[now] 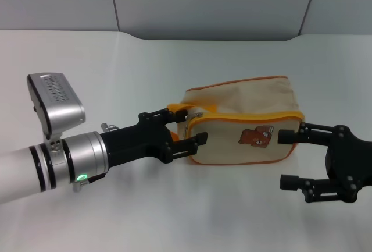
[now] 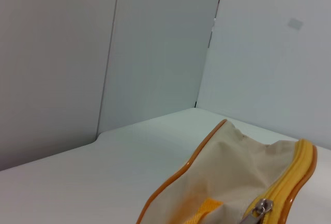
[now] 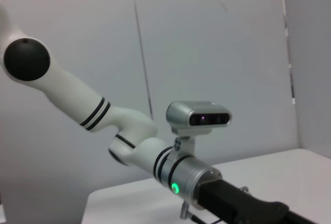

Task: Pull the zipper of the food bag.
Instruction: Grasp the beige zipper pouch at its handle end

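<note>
The food bag (image 1: 244,103) lies on its side on the white table, bear print (image 1: 257,137) facing me. The yellow zip track (image 1: 250,116) runs round its rim. The silver zipper pull (image 1: 196,114) sits at the bag's left end; it also shows in the left wrist view (image 2: 262,207), close below the camera. My left gripper (image 1: 189,126) is open, one finger above and one below the bag's left end, next to the pull. My right gripper (image 1: 289,159) is open at the bag's right end, its upper finger (image 1: 286,136) at the bag's side.
The yellow loop handle (image 1: 175,110) sticks out at the bag's left end, behind my left fingers. Grey wall panels (image 1: 209,2) stand behind the table. The right wrist view shows only my left arm and its wrist camera (image 3: 199,115).
</note>
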Action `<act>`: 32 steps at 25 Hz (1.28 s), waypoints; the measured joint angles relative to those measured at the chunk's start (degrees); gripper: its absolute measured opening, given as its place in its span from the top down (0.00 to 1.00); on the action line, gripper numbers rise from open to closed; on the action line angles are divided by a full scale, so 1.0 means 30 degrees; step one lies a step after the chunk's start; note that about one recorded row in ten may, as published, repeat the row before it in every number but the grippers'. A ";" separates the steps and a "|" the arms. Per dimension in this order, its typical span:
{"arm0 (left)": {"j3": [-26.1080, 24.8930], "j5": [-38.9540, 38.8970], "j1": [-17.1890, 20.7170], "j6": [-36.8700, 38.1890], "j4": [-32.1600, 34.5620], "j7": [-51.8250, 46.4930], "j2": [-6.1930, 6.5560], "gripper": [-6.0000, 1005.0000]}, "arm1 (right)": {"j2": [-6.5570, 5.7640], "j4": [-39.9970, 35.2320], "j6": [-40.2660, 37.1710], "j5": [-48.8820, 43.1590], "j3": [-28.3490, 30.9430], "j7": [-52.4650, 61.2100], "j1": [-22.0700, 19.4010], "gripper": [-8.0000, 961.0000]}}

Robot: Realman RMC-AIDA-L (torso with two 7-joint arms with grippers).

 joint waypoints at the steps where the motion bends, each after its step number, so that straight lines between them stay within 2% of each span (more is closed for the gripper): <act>1: 0.0000 0.0000 0.0000 0.0000 0.0000 0.0000 0.0000 0.26 | 0.0000 0.0000 0.0000 0.0000 0.0000 0.0000 0.0000 0.16; 12: 0.0014 -0.0059 -0.0542 -0.0575 -0.0638 0.0436 -0.0004 0.49 | 0.0175 -0.0001 0.0391 0.0042 0.1417 -0.0017 0.0019 0.16; 17: 0.0064 -0.0060 -0.0527 -0.0276 -0.0514 0.0586 -0.0002 0.63 | 0.0270 0.0101 0.0572 0.0052 0.1872 -0.0211 0.0075 0.16; 20: 0.0078 -0.0018 -0.0469 0.0320 -0.0354 0.0905 -0.0002 0.71 | 0.0554 0.0130 0.0613 0.0053 0.2541 -0.0718 0.0131 0.16; 25: 0.0114 0.0077 -0.0348 0.1246 0.0282 0.1028 0.0012 0.78 | 0.1085 0.0163 0.0861 0.0053 0.3762 -0.1728 0.0327 0.16; 26: 0.0216 0.0193 -0.0229 0.1934 0.0919 0.0928 0.0093 0.79 | 0.1374 0.0159 0.1294 0.0053 0.4092 -0.2350 0.0486 0.16; 27: 0.0216 0.0193 -0.0229 0.1934 0.0919 0.0928 0.0093 0.80 | 0.1374 0.0159 0.1294 0.0053 0.4092 -0.2350 0.0486 0.16; 30: 0.0355 0.1002 0.0024 0.3353 0.2629 0.0051 0.0416 0.82 | 0.1803 0.0125 0.1949 0.0055 0.4174 -0.3645 0.0673 0.16; 31: 0.0310 0.1682 0.0188 0.4010 0.3759 -0.0659 0.0686 0.83 | 0.1954 0.0202 0.2256 0.0342 0.4179 -0.4906 0.0788 0.16; 32: 0.0310 0.1682 0.0188 0.4010 0.3759 -0.0659 0.0686 0.84 | 0.1954 0.0202 0.2256 0.0342 0.4179 -0.4906 0.0788 0.16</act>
